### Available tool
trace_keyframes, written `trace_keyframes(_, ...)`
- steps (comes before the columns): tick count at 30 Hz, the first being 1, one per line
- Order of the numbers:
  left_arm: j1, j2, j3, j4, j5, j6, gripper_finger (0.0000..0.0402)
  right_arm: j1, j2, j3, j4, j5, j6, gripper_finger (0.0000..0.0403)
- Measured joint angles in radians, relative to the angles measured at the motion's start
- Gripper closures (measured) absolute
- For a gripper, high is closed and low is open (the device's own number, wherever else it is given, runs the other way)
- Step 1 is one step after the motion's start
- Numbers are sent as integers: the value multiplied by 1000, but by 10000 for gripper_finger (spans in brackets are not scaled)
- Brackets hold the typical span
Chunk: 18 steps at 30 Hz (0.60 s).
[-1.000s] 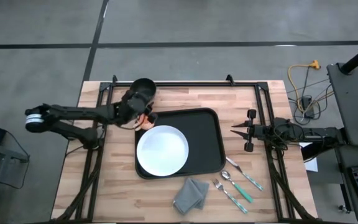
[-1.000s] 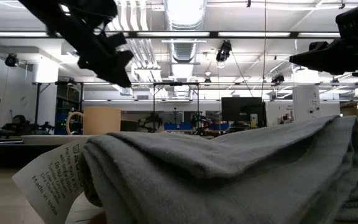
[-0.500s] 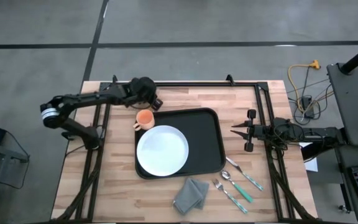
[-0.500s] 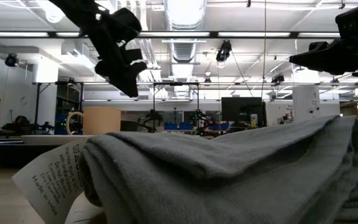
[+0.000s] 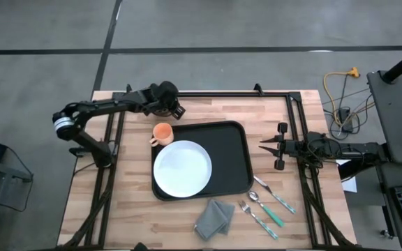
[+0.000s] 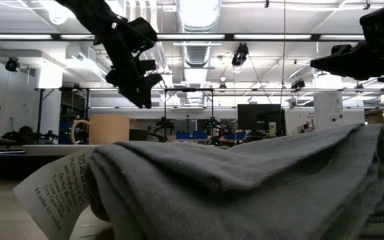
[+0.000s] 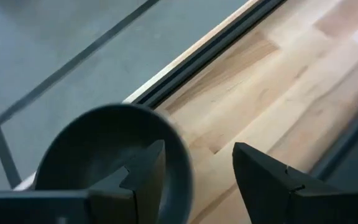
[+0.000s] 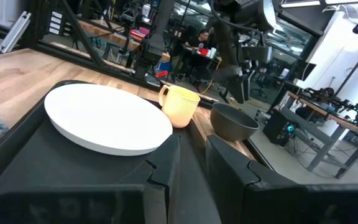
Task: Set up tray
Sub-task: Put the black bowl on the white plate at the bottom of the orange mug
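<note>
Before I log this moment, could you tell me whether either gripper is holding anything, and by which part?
Nothing is held. The left gripper is open above the dark bowl; the right gripper waits empty beside the tray.

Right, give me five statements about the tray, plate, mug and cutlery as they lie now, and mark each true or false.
1. The white plate lies on the black tray. True.
2. The orange mug stands on the plate. False: it stands off the plate, at the tray's far left corner.
3. The grey cloth lies on the tray. False: it lies on the wooden table, just off the tray's near edge.
4. The cutlery lies on the table, off the tray. True.
5. The left gripper holds the mug. False: it is over the dark bowl, holding nothing.
</note>
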<state>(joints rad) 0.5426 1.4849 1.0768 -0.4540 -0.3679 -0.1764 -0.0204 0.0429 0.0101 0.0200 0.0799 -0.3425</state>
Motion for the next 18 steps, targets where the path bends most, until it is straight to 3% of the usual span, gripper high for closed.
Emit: trace_keyframes(18,15,10,-105,15,1,-21,230,0,0,0,0,0,-1,335)
